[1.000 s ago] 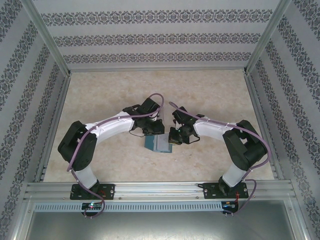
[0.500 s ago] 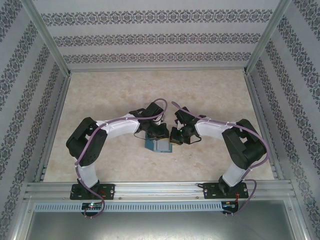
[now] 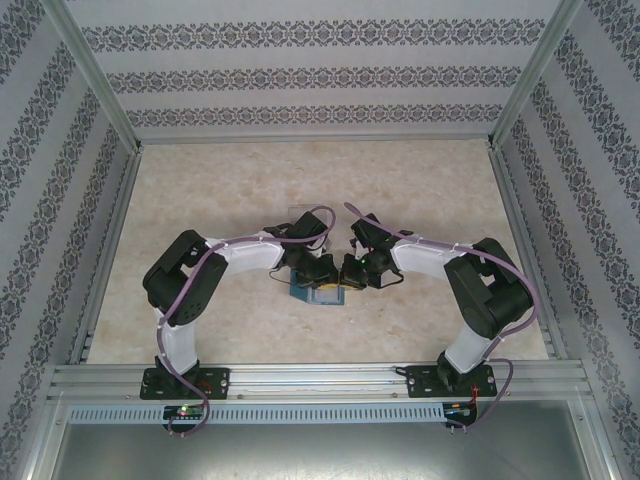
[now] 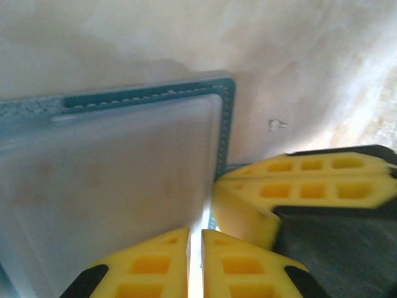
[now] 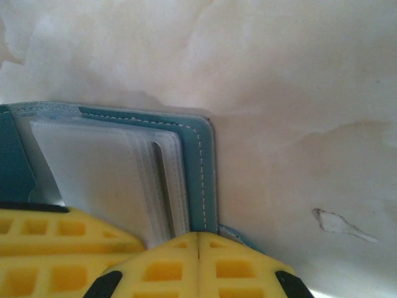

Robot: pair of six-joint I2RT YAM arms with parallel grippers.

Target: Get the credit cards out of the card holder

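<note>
From above, finds the holder [image 3: 302, 293] mid-table [image 3: 200, 190], largely covered by the left gripper [image 3: 322, 288] and right gripper [image 3: 342, 284], tips nearly meeting over it. Gives no read there on either grip.

From the left wrist, shows the left gripper [image 4: 195, 261] with pads almost together, a thin bright slit between them, at the near edge of the cloudy sleeves [image 4: 111, 186]. Frames those sleeves with the holder's stitched teal border. Cannot tell whether anything is pinched in the slit. Catches too the right gripper's fingers [image 4: 298, 189], pressed flat on each other at the holder's corner.

From the right wrist, shows the right gripper [image 5: 198, 248] clenched tight, with the teal cover edge running in under the tips and seemingly nipped there. Reveals what the other views hide: several sleeves stacked and fanned along the holder's edge. Cannot make out cards through the cloudy plastic.

Against a second ago: left arm [image 3: 190, 285] folded in toward the middle, its wrist nearer and hiding more of the holder. Right arm [image 3: 480, 290] about where it was.
</note>
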